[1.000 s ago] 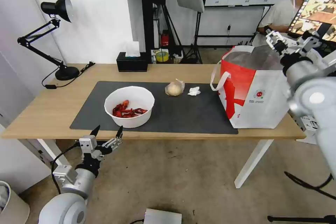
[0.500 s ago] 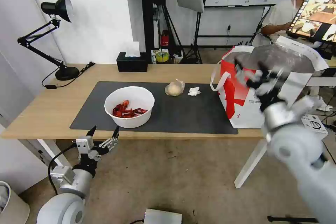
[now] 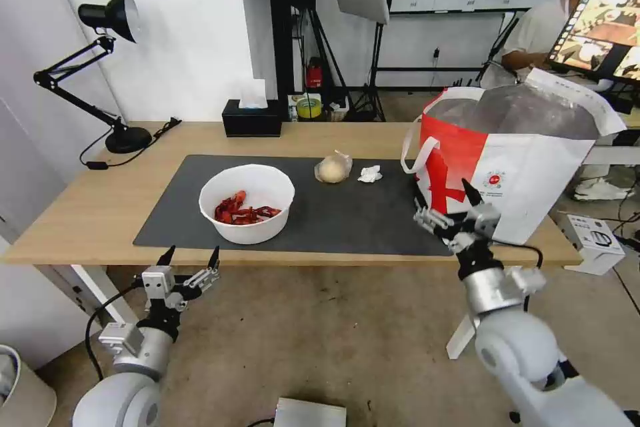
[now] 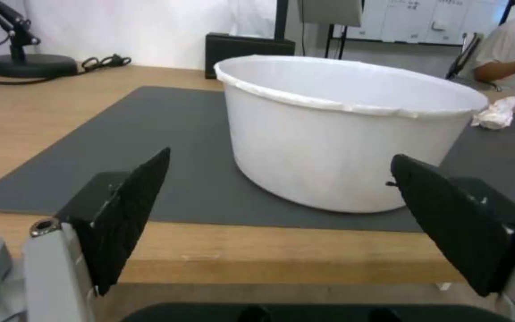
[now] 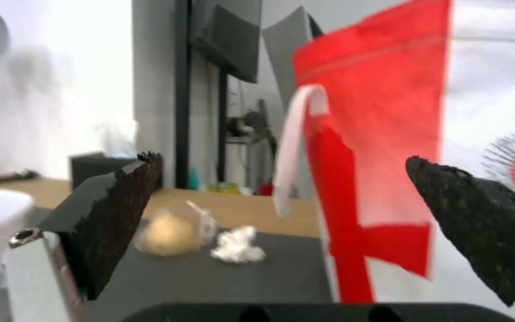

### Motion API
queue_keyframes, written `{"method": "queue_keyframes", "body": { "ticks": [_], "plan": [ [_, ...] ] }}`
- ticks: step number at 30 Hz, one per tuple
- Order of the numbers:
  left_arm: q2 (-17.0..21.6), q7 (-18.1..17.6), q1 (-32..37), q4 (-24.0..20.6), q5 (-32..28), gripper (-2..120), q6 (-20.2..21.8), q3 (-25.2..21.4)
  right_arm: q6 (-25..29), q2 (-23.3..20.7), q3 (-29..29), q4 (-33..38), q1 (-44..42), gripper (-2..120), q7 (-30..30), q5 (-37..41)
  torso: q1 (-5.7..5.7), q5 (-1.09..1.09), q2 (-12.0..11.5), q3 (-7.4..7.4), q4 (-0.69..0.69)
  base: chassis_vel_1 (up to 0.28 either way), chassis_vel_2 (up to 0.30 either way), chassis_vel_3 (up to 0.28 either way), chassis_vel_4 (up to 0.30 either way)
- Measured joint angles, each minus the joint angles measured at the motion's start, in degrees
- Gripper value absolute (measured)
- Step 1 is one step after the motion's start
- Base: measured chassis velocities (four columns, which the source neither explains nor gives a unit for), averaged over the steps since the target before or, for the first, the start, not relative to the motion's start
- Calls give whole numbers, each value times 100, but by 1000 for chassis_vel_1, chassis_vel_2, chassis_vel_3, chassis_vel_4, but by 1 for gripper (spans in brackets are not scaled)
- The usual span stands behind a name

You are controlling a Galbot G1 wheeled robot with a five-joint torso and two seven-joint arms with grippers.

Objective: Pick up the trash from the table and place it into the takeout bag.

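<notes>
Hovering just in front of the near edge of the table, the left gripper has its jaws spread wide w/ nothing between them, pointed at the white bowl. Bowl sits on the dark mat, toward the mat's left end & close to its near edge; red crayfish shells lie inside. Left wrist view: bowl wall framed between both black fingers, not touching.

Right gripper is held at the near edge by the mat's right corner, jaws wide apart, empty, just in front of the takeout bag. Bag stands upright at the table's right end, foil lining showing at the top, loop handle hanging on its left side.

Near the mat's far edge: small clear bag w/ beige lump, crumpled tissue just beside it, toward the takeout bag. Black tissue box at the far edge.
</notes>
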Motion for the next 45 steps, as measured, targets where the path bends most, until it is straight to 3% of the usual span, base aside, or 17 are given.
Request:
{"method": "queue_keyframes", "body": {
  "ticks": [8,15,45],
  "plan": [
    [-129,34,16,3,133,100,-16,91,72,804,148,-103,-697,100,188,-837,0,-1,0,0,-1,0,0,0,0],
    [-229,121,95,-23,201,100,-39,114,-8,1227,16,-38,-1143,100,274,-1036,0,0,0,0,0,0,0,0,0],
    [-364,223,230,-89,339,100,-126,138,-155,1273,-113,134,-1532,100,38,-1063,0,1,0,0,-1,0,0,0,0]
  ]
}}
